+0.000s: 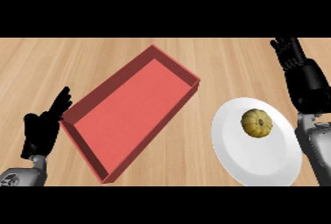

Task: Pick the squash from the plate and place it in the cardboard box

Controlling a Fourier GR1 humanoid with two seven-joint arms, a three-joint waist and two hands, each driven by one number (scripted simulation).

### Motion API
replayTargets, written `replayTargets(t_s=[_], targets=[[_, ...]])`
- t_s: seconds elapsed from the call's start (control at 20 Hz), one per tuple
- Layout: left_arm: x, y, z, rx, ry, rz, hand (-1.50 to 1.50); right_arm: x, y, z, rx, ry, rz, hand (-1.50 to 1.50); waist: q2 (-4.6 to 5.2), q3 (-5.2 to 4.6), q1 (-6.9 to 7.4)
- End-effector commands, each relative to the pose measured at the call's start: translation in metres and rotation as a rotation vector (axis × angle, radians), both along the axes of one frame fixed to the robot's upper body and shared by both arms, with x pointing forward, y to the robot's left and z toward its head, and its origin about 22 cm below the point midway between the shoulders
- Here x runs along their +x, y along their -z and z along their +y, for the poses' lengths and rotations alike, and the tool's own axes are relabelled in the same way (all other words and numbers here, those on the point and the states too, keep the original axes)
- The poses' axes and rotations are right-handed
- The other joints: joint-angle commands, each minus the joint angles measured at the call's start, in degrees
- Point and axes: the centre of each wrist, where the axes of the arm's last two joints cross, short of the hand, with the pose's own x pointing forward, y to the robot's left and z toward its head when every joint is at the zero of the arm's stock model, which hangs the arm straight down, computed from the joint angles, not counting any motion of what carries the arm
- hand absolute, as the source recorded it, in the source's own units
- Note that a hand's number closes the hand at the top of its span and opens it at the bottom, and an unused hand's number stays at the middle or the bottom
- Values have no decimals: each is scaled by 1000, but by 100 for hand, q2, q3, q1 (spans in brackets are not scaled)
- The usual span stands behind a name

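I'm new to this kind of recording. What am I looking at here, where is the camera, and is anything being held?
This is a single view from the robot's head, looking steeply down at a wooden counter. The two grey forearms ending in black hands belong to the robot. Its left hand shows at the left edge, open with the fingers up. Its right hand is at the upper right, beyond the plate, and is also open.

On the counter are a shallow red open box, lying at an angle, and to its right a white plate. A small yellow squash sits on the plate. Neither hand holds anything, and the squash has not been picked up.
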Motion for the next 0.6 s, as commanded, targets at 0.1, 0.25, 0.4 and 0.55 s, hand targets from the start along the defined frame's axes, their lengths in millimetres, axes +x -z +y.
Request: replayTargets(t_s=[0.1, 0.25, 0.4, 0.55], targets=[[-7, 4, 19, 95, -33, -13, 0, -46, 34, -27, -52, 393, -223, -150, -148, -9, -594], [-16, 4, 37, 164, -78, -3, 0, -68, 43, -70, -88, 692, -311, -150, -353, 30, -1316], [-21, 9, 38, 140, -105, 18, 0, -92, 73, -105, -16, 1079, -256, -150, -261, 72, -1660], [-30, 15, 37, 144, -85, 16, 0, -119, 88, -80, -125, 1137, -435, -150, -243, 13, -1306]])
